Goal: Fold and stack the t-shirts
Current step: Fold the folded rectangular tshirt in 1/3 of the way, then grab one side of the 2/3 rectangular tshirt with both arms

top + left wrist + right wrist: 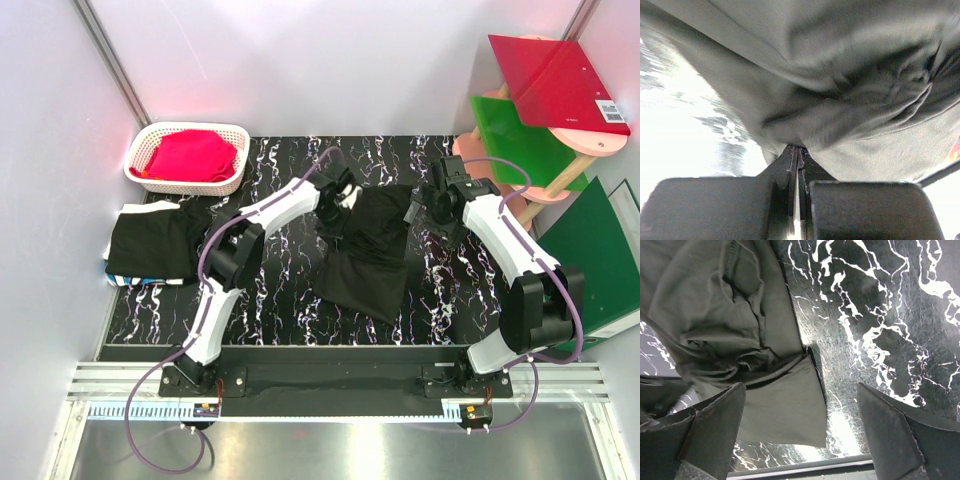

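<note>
A crumpled black t-shirt [365, 260] lies mid-table, its upper left part drawn up to my left gripper [335, 208]. In the left wrist view the jaws are shut, with grey-black t-shirt fabric [840, 75] pinched at the left gripper [798, 149] and filling the view. My right gripper [428, 212] hovers open over the shirt's right edge. In the right wrist view the right gripper [800, 432] has its fingers [710, 427] wide apart above the shirt's flat lower part and the bare table beside it, holding nothing. A folded black t-shirt stack [150, 243] rests at the table's left edge.
A white basket [232, 180] holding red cloth stands at the back left. At the right, red [555, 80], light green [520, 140] and dark green [600, 250] folders sit on and beside a pink wooden stand [560, 180]. The tabletop [270, 300] is black marble-patterned.
</note>
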Robot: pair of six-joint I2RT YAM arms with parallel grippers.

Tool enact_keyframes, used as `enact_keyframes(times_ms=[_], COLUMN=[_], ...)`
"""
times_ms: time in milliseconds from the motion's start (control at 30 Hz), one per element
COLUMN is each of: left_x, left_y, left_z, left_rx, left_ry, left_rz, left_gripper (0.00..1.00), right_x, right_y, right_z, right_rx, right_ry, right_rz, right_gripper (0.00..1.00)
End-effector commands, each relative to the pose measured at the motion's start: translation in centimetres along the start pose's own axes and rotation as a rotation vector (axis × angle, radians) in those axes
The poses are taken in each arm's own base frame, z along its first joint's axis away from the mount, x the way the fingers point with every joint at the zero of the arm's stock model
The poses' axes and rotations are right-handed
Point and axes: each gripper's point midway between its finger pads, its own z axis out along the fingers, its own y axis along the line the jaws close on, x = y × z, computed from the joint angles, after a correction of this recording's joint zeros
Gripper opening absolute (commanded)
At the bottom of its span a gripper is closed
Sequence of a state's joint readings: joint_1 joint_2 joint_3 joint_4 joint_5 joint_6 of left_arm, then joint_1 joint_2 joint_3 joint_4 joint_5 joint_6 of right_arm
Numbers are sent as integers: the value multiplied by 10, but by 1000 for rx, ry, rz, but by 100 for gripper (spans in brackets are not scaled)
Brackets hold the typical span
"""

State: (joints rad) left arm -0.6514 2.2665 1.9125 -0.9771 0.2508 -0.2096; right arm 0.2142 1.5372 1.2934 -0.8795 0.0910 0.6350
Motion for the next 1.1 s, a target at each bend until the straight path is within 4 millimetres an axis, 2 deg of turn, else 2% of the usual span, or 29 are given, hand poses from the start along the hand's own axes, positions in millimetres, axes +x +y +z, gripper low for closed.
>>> enact_keyframes(times_ms=[0, 133, 167, 267, 300, 367, 433, 467, 500, 533, 567, 600, 633, 667, 700, 733, 800, 833, 900, 933, 967, 1000, 1033, 1067], left_x=[-47, -57, -64, -64, -62, -64, -56, -56, -40, -32, -35, -11, -3, 10, 17, 23, 41, 45, 62, 63, 74, 74, 86, 89], left_y=[15, 33, 37, 56, 59, 62, 61, 59, 62, 55, 57, 61, 55, 61, 64, 64, 59, 57, 53, 52, 50, 45, 43, 40], left_z=[-50, -65, -65, -56, -52, -56, -68, -84, -79, -81, -102, -88, -92, -96, -95, -96, -93, -91, -78, -73, -63, -60, -50, -46], left_rx=[-25, -49, -52, -43, -33, -12, -7, 5, 16, 82, 128, 166, 235, 234, 224, 226, 249, 262, 298, 321, 338, 380, 399, 421], left_ry=[-195, -256, -287, -278, -266, -286, -301, -334, -303, -296, -366, -317, -318, -327, -326, -325, -302, -297, -247, -246, -214, -222, -190, -176], left_rz=[-54, -110, -116, -183, -204, -219, -203, -194, -200, -204, -214, -275, -283, -297, -274, -260, -253, -255, -292, -298, -335, -335, -364, -388], left_gripper=[0, 0, 0, 0, 0, 0, 0, 1, 5, 10, 22, 62, 80, 99, 99, 99, 99, 99, 99, 99, 99, 99, 99, 99], right_x=[2, 7, 9, 15, 16, 22, 30, 37, 45, 51, 59, 66, 66, 75, 78, 92, 100, 117, 128, 145, 154, 169, 174, 181], right_y=[5, 3, 3, 2, 2, 3, 10, 10, 16, 17, 14, 16, 19, 13, 14, 6, 8, 0, 1, -9, -13, -20, -22, -24], right_z=[0, 3, 4, 8, 7, 7, 5, 4, 2, 0, -1, -5, -7, -9, -11, -6, -9, -4, -2, 4, 5, 11, 10, 10], right_rx=[-27, -22, -24, -23, -27, -37, -79, -96, -135, -149, -161, -192, -227, -236, -262, -248, -298, -278, -302, -278, -272, -248, -253, -250], right_ry=[2, 20, 25, 49, 55, 76, 116, 145, 186, 204, 224, 248, 243, 255, 265, 307, 334, 375, 408, 438, 461, 494, 503, 519], right_rz=[7, 3, 6, 20, 27, 39, 49, 51, 56, 67, 102, 125, 149, 202, 233, 291, 357, 424, 510, 548, 579, 635, 659, 684], right_gripper=[100, 100, 100, 100, 100, 100, 100, 100, 100, 100, 100, 100, 100, 100, 100, 100, 100, 98, 94, 93, 93, 93, 92, 91])
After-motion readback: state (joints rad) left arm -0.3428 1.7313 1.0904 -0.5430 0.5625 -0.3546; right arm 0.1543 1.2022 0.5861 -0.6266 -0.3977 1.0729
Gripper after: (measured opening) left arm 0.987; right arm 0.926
